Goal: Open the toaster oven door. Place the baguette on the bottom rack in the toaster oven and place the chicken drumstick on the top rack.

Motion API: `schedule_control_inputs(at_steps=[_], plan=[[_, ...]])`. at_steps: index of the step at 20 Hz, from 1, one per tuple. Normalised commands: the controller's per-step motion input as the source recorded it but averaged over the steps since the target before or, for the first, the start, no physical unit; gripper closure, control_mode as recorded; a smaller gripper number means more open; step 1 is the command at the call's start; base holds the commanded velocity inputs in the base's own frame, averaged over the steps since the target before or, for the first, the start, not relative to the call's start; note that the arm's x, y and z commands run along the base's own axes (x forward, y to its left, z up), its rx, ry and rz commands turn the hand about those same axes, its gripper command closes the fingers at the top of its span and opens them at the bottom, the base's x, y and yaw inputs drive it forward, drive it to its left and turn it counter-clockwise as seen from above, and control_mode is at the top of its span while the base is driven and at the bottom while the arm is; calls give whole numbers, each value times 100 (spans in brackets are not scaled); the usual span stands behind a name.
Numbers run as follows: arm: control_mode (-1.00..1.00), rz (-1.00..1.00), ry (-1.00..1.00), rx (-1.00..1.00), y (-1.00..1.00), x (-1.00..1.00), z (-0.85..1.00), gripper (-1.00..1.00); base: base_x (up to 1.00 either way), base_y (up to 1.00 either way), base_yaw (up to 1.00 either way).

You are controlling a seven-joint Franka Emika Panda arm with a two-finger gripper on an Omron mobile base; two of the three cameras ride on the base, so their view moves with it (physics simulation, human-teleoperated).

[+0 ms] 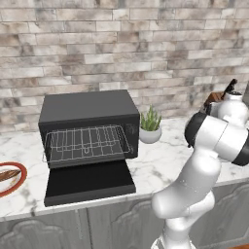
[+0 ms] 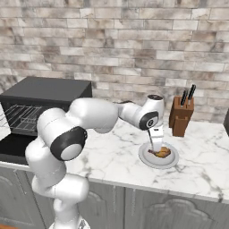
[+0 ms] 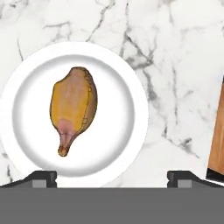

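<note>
The black toaster oven [image 1: 87, 109] stands on the counter, also seen at the left as toaster oven [image 2: 44, 89]. Its door [image 1: 90, 182] lies folded down flat in front. Silver wire racks [image 1: 87, 143] show inside; top rack and bottom rack overlap and I cannot separate them. The baguette [image 1: 7, 175] lies on a red-rimmed plate [image 1: 19, 187] at the far left. The chicken drumstick [image 3: 73, 107] rests on a white plate [image 3: 131, 87]. My gripper [image 2: 156, 148] hangs open just above that drumstick [image 2: 163, 153], holding nothing; its fingertips [image 3: 41, 177] stand wide apart.
A wooden knife block [image 2: 181, 116] stands just right of the white plate [image 2: 147, 160] against the brick wall. A small potted plant [image 1: 150, 126] sits right of the oven. The marble counter's front edge [image 1: 97, 206] runs below the open door.
</note>
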Motion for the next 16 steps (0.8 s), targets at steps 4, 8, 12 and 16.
schedule_control_inputs(at_steps=[4,8,12,16], plan=[[-100,-8,4,10,-37,28,-37,-100,0,0,0],[-100,-8,0,6,-21,27,-43,-100,0,0,0],[-100,-8,-6,2,-16,34,-34,-100,0,0,0],[-100,-7,-1,0,-14,36,-23,-100,0,0,0]])
